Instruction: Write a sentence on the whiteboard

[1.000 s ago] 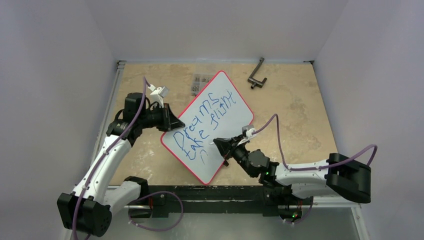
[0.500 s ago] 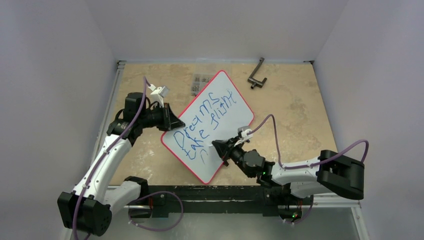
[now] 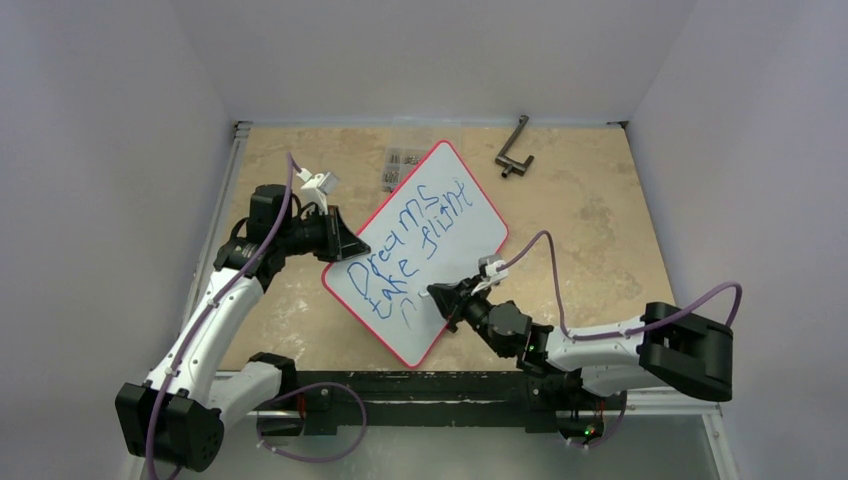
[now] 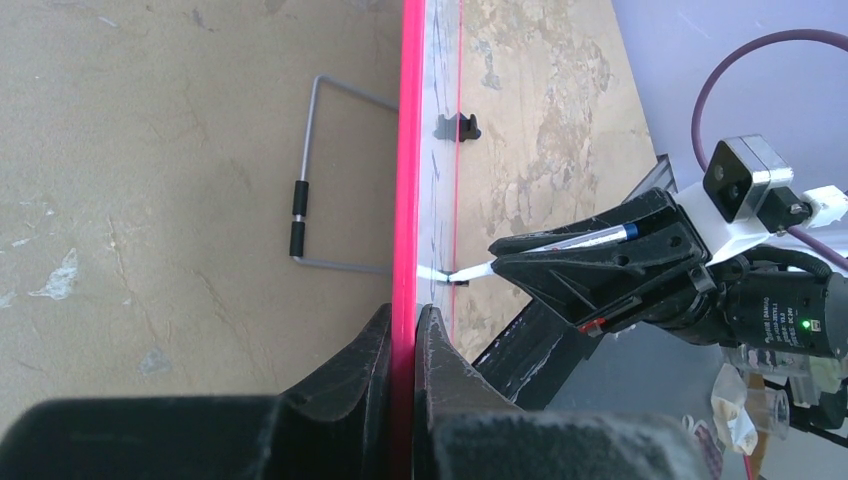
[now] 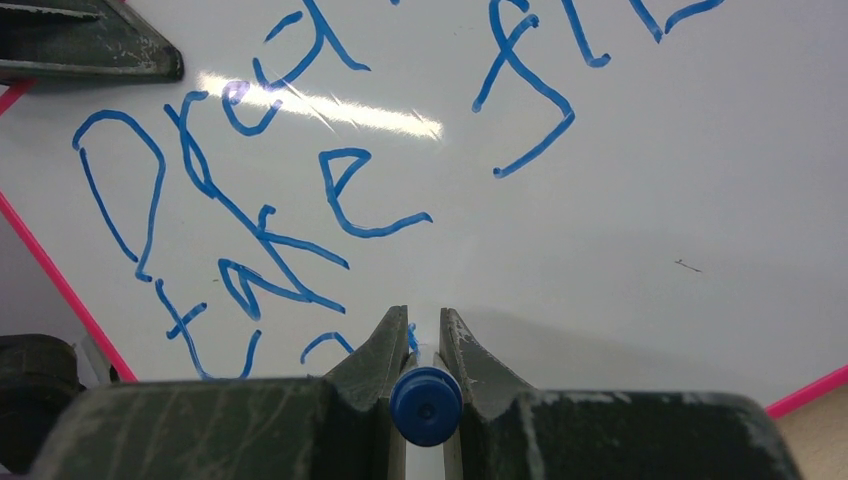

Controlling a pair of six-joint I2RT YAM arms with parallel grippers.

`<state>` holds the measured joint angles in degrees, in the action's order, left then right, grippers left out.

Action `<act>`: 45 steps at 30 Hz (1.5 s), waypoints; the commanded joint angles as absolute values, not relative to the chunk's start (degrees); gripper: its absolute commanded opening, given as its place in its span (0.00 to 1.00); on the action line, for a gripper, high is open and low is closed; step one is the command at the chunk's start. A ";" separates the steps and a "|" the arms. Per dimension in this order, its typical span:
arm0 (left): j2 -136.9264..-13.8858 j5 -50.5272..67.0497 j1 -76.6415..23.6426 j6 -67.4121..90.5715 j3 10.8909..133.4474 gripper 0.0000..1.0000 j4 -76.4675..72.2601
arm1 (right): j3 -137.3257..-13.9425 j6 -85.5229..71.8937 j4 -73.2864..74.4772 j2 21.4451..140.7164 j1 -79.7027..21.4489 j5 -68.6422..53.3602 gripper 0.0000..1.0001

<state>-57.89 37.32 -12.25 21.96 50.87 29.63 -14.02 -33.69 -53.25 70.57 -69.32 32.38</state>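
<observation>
The whiteboard (image 3: 455, 235) lies skewed mid-table, white with a thin red rim. The sentence (image 3: 412, 243) runs across it in blue, two lines, with a short arc stroke (image 3: 406, 311) below. My left gripper (image 3: 347, 247) is shut on the whiteboard's left rim (image 4: 408, 150), and the left wrist view shows the rim pinched between the fingers (image 4: 440, 345). My right gripper (image 3: 440, 298) is shut on a blue-capped marker (image 5: 425, 405). Its pale tip (image 4: 468, 271) meets the board face. The lettering (image 5: 250, 200) fills the right wrist view above the right gripper (image 5: 423, 322).
A dark bent metal handle (image 3: 514, 150) lies at the back right of the table. A small grey pack (image 3: 398, 168) sits just behind the board's back-left edge. A bent wire piece with black sleeves (image 4: 297, 215) lies on the table beyond the rim.
My right gripper with the marker has slid slightly toward the board's near edge, and the right elbow shifted. The left arm and the whiteboard have stayed put.
</observation>
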 commanded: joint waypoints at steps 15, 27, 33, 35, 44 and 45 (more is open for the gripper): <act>-58.75 29.88 -11.34 17.72 50.10 0.00 29.73 | -21.05 -28.75 -47.82 70.66 -69.05 39.86 0.00; -58.67 29.77 -11.40 17.49 50.19 0.00 30.04 | -21.04 -30.87 -47.51 72.78 -69.17 35.91 0.00; -58.66 29.79 -11.25 17.40 50.20 0.00 30.06 | -18.92 -32.95 -48.02 72.41 -69.17 32.99 0.00; -58.53 29.79 -11.25 17.39 50.19 0.00 30.06 | -18.45 -33.35 -47.97 72.50 -69.17 32.26 0.00; -58.54 29.79 -11.25 17.40 50.27 0.00 30.06 | -17.31 -35.27 -43.97 71.18 -69.17 33.26 0.00; -58.54 29.79 -11.25 17.39 50.28 0.00 30.04 | -17.31 -35.32 -43.26 70.95 -69.17 33.49 0.00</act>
